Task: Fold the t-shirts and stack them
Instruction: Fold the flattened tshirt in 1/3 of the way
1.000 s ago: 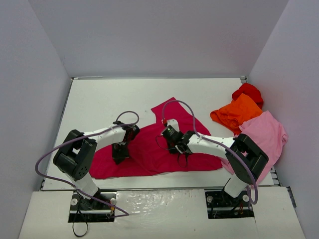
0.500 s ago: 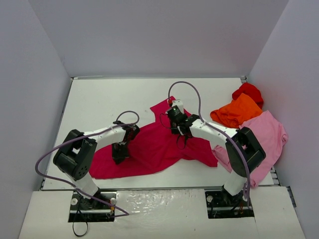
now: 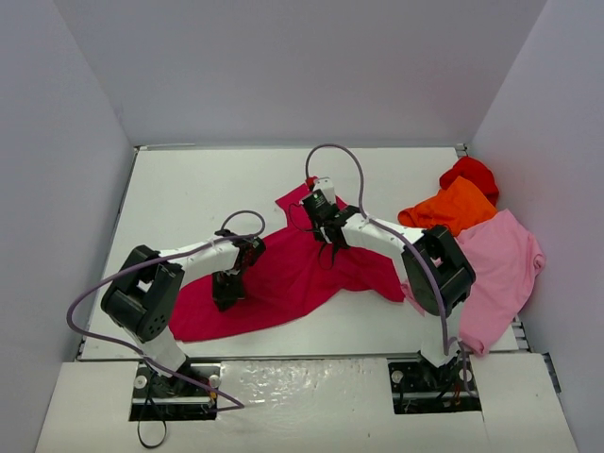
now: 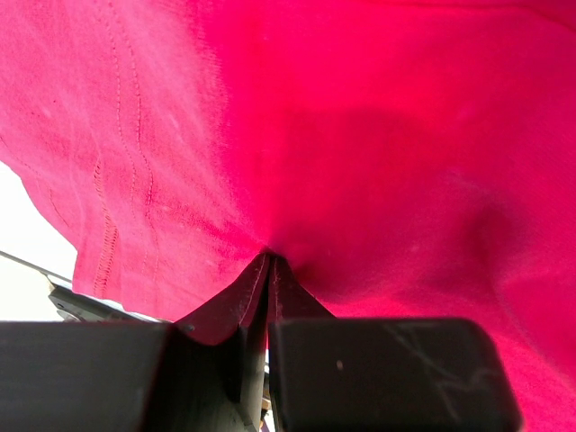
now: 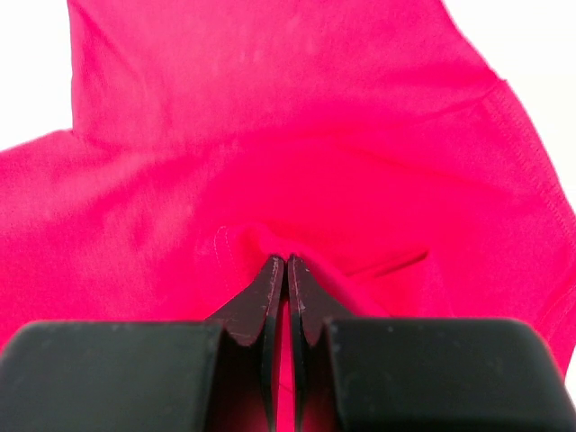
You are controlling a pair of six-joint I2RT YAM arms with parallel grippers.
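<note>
Soft crimson-magenta cloth t-shirt (image 3: pixel 283 283), rumpled and half-spread, stitched hems showing, lying mid-surface on the white table (image 3: pixel 198 189). Pinched at its left part by the left gripper (image 3: pixel 226 288) and at its far part by the right gripper (image 3: pixel 328 247), both jaws pressed together on folds. Heaped at the right edge: light pink shirt (image 3: pixel 510 255), orange shirt (image 3: pixel 448 215), red shirt (image 3: pixel 470 174).

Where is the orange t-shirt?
From above, the orange t-shirt lies on the table at right, between the red t-shirt behind and the light pink t-shirt in front.

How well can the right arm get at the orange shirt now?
Probably not at once: the right arm has its jaws shut on the crimson shirt, so it must let go first. Otherwise the way to the orange shirt, on its side, looks free.
</note>
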